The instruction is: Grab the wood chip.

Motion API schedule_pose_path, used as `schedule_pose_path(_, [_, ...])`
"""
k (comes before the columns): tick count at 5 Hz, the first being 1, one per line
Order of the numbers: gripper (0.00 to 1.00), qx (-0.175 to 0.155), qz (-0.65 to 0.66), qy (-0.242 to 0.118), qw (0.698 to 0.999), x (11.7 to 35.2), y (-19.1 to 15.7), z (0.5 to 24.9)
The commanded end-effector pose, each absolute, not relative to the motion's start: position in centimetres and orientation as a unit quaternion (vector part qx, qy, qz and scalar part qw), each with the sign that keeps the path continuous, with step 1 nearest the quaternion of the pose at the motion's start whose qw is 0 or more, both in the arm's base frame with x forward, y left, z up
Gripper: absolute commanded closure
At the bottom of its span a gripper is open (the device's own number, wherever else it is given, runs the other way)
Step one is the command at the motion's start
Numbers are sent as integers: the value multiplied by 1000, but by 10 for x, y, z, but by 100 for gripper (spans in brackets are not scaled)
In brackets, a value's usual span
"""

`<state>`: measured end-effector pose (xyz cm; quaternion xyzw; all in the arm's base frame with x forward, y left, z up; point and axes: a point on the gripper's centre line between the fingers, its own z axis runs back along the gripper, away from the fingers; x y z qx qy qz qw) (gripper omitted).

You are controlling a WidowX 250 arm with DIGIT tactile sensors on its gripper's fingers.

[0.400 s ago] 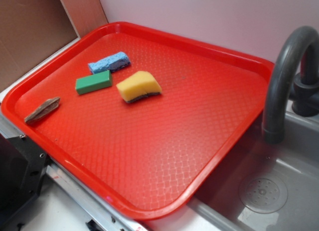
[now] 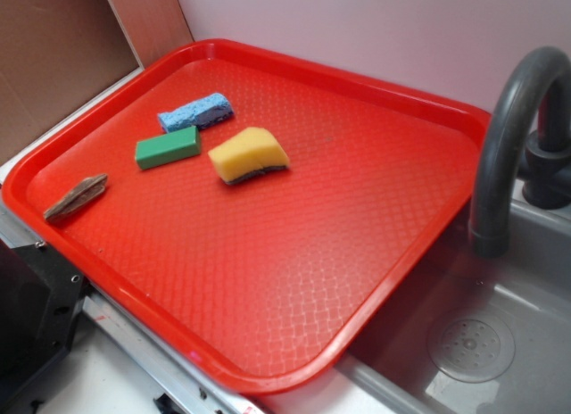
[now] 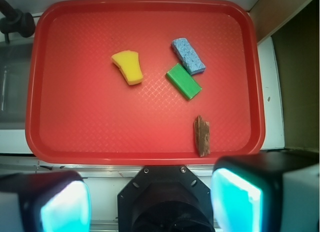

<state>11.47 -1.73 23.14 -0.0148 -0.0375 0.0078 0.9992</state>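
Gripper held high and spread above the tray's near edge, wood chip not yet approached.

The black gripper with pale teal finger pads (image 3: 150, 202) hung well above the scene, its two fingers (image 3: 235, 197) wide apart with nothing between them, poised over the near rim of the red textured plastic tray (image 3: 150, 159). Ahead of it and off toward the right-hand finger lay the small brown-grey sliver of wood chip (image 3: 202, 136), flat on the tray just inside that rim, its long axis running roughly away from the gripper, across the line between the fingers. Farther in sat the green rectangular block (image 3: 184, 81), the blue sponge (image 3: 188, 56) and the yellow sponge with a dark underside (image 3: 128, 67), all apart from the chip. Reaching it would probably call for a shift toward the right finger's side, then a straight descent.
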Motion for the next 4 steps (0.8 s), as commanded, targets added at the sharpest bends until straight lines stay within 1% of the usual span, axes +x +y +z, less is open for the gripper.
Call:
schedule_pose_path(1, [0, 6, 52, -75, 996, 143, 32, 205])
schedule_pose_path(2, [0, 21, 55, -85, 995, 152, 53, 187])
schedule_pose_path(3, [0, 14, 41, -74, 996, 156, 68, 162])
schedule_pose_path(4, [0, 15, 33, -60, 998, 163, 79, 139])
